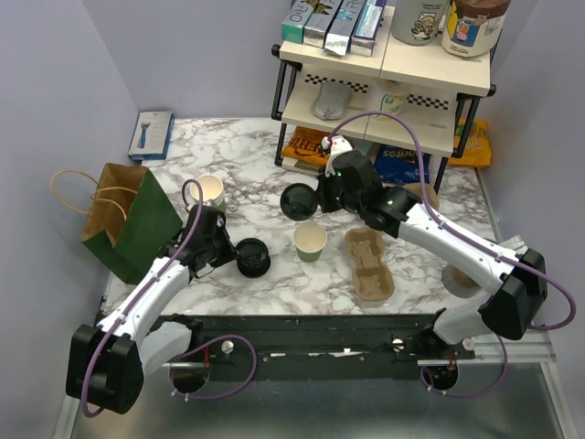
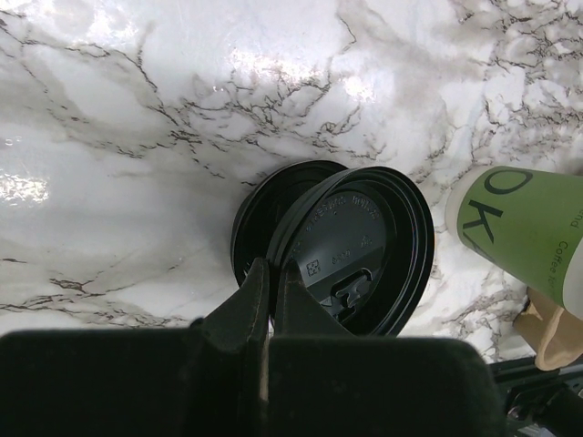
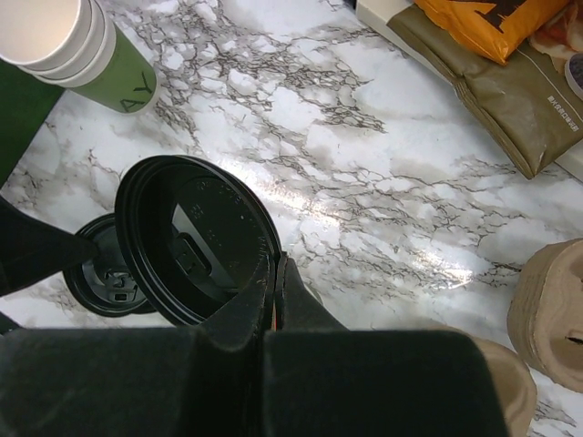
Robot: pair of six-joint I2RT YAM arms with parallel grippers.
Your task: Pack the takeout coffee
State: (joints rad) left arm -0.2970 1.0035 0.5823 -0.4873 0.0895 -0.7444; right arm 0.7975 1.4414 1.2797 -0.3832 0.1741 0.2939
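on the left, my left claw (image 2: 270, 278) is pinched tight on the near rim of the left lid (image 2: 369, 241), a black plastic disc tilted over the marble table (image 2: 109, 137). a second dark rim (image 2: 248, 214) shows under it; whether that is another lid or only shadow i cannot tell. in the middle the open cup (image 1: 311, 242) stands upright and alone between my two claws, with the pulp carriers (image 1: 370, 265) just beside it. it looks like thin paper, light and easy to crush or tip, so i judge it wants a gentle hold low on the wall, not at the rim. on the right, my right claw (image 3: 273, 278) is clamped on the edge of the right lid (image 3: 196, 241), held up on its side with its hollow toward the camera. both lids look thin, springy and slick, so a rim pinch could slip. my own fingers hide the pinched spots.
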